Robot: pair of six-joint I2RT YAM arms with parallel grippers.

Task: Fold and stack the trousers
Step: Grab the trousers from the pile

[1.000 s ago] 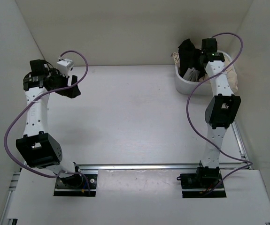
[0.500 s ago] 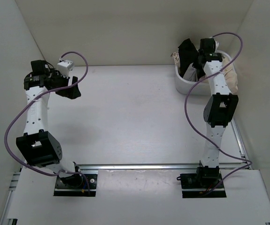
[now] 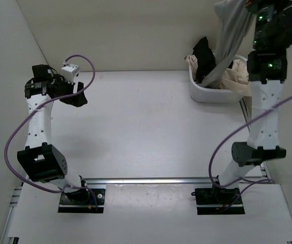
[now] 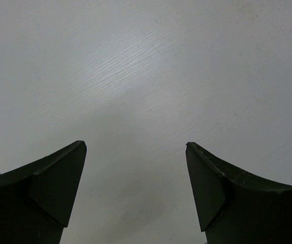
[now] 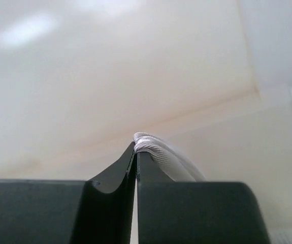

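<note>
1. Overhead: the trousers [image 3: 230,38] hang in a grey rope from my right arm [image 3: 266,71], high above the white basket [image 3: 206,94], tail end inside it beside the black garment [image 3: 202,53]. My left pincer [image 3: 77,96] hovers over the worktop [image 3: 146,132], well apart from the basket.
2. Left wrist: that pincer is spread.
3. Right wrist: the right pincer [image 5: 135,155] pinches a ridge of trousers. I judge this the pull-out step; next, draw them free of the basket and spread them flat.
</note>
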